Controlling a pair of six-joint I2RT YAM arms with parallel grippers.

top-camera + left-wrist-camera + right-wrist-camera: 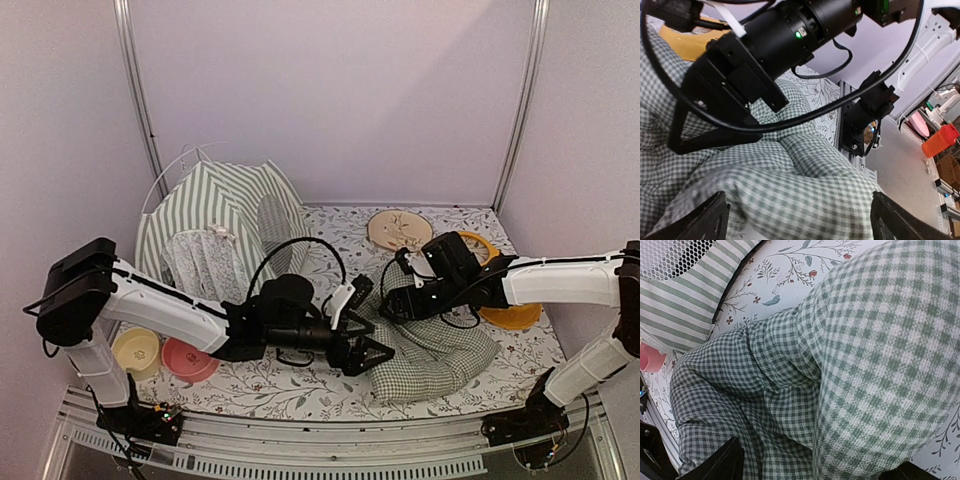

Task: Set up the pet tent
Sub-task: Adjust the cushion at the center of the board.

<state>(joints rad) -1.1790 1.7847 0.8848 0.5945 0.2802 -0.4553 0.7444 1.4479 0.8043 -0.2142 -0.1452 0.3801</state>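
The pet tent (225, 215), green-and-white striped with thin white poles, stands at the back left with its lace curtain (200, 262) facing front. In the right wrist view the pet tent's (682, 305) striped cloth and mesh fill the upper left corner. A checked cloth (435, 355) lies crumpled at front right. My left gripper (377, 357) is open at the cloth's left edge. In its wrist view the left gripper (800, 222) has cloth (790, 175) bulging between its spread fingers (695, 220). My right gripper (396, 305) hovers open over the cloth's far side. Seen from the wrist, the right gripper (815, 470) is wide open above folded cloth (790, 390).
A beige patterned plate (400, 230), a yellow ring (482, 246) and an orange plate (512, 316) lie at back right. A pale yellow bowl (135, 350) and a pink bowl (188, 360) sit at front left. The two arms nearly meet mid-table on the floral cloth (300, 385).
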